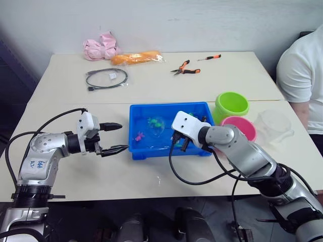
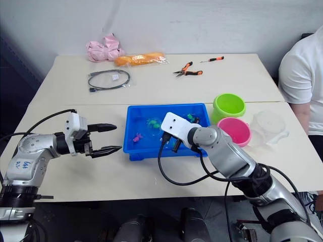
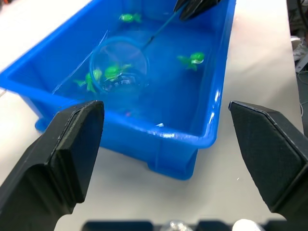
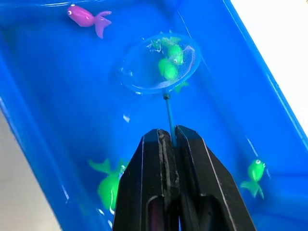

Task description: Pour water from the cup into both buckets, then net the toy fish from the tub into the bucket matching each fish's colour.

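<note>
The blue tub sits at the middle of the table with water in it. My right gripper is shut on the net's thin handle over the tub's right part. The net dips into the water around a green fish. A pink fish and other green fish lie loose in the tub. My left gripper hangs open and empty just left of the tub. The green bucket, pink bucket and clear cup stand right of the tub.
At the back of the table lie pliers, a screwdriver, a coiled black cable, an orange packet and a pink bundle. A person in a white shirt stands at the right edge.
</note>
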Available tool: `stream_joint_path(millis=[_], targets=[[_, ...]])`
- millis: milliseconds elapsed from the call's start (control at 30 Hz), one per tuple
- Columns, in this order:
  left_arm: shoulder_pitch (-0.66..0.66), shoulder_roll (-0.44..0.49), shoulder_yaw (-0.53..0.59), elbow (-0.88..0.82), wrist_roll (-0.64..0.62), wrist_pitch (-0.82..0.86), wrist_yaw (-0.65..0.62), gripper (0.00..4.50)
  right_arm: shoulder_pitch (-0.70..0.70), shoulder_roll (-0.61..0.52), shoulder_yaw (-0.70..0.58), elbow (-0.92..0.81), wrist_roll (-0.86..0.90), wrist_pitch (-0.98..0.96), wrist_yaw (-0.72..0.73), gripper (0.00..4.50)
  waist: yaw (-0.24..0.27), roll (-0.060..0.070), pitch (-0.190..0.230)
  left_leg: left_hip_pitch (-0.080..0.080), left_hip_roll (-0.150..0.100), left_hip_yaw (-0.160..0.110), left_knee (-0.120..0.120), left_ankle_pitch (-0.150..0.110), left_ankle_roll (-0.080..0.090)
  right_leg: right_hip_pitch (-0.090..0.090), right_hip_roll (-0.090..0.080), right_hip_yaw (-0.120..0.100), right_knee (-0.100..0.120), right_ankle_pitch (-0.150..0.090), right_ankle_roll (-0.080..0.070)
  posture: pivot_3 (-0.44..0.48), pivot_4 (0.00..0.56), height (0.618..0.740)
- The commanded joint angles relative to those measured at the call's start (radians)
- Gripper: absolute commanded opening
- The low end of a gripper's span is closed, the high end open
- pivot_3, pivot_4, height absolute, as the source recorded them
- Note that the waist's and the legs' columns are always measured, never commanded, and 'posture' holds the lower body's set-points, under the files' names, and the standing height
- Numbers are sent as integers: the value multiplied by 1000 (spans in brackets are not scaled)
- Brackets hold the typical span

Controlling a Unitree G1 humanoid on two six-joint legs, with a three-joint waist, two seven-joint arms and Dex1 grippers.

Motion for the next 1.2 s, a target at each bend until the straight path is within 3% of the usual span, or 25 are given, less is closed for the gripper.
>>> stream_joint_path(millis=[33, 333, 633, 1067, 1200], targets=[[-5, 26, 16, -37, 12, -1, 15, 4442, -27, 31, 24, 23, -39, 8, 6, 0, 0, 0, 0, 0, 0, 0, 0, 0, 0, 0, 0, 0, 0, 0, 0, 0, 150, 740], [-42, 50, -12, -50, 41, 29, 23, 4442, -26, 117, 26, 30, -28, 41, 38, 0, 0, 0, 0, 0, 0, 0, 0, 0, 0, 0, 0, 0, 0, 0, 0, 0, 150, 740], [-97, 53, -48, -55, 63, 79, 24, 4442, -18, 190, -63, 15, 48, 139, 62, 0, 0, 0, 0, 0, 0, 0, -1, 0, 0, 0, 0, -1, 0, 0, 0, 0, 150, 740], [-130, 43, -77, -50, 75, 94, 17, 4442, 59, 196, -346, -86, 254, 331, 79, 0, 0, 0, 0, 0, 0, 0, -2, 0, 0, 0, 0, 0, 0, 0, 0, 0, 150, 740], [-145, 21, -78, -42, 60, 79, 9, 4442, 107, 141, -478, -150, 347, 412, 116, 0, 2, 0, 0, 0, 0, 0, -2, 0, 0, 0, 0, 0, -1, 0, 0, 0, 150, 740]])
